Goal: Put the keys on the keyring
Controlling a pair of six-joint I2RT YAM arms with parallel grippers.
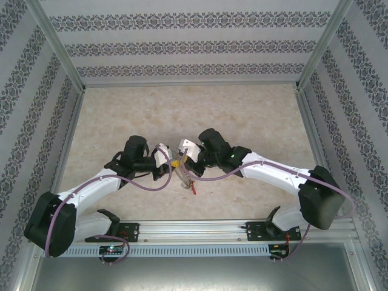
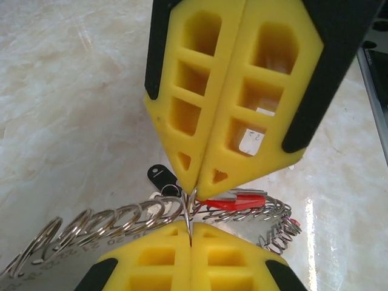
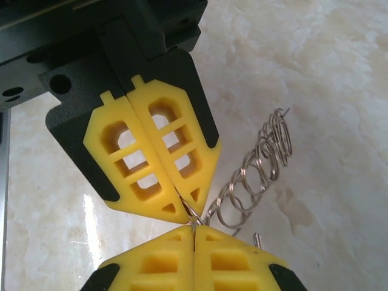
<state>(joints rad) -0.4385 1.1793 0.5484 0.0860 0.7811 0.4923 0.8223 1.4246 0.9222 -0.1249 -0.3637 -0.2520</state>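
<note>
L gripper (image 2: 190,235): closed tight, nipping keyring (image 2: 121,219) wire
R gripper (image 3: 194,236): closed tight, same wire, tip-to-tip w/ L
Keys: 1 red-tag key (image 2: 233,202), 1 black-head key (image 2: 160,176), among loops

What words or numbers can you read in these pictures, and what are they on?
Keyring, flat rim beside the loops: a row of tiny stamped numbers, upside down, too small to read surely.
White scrap behind the upper yellow finger: dark marks, too blurred to read.
Black part at the right edge: small pale lettering, too small to read.
</note>
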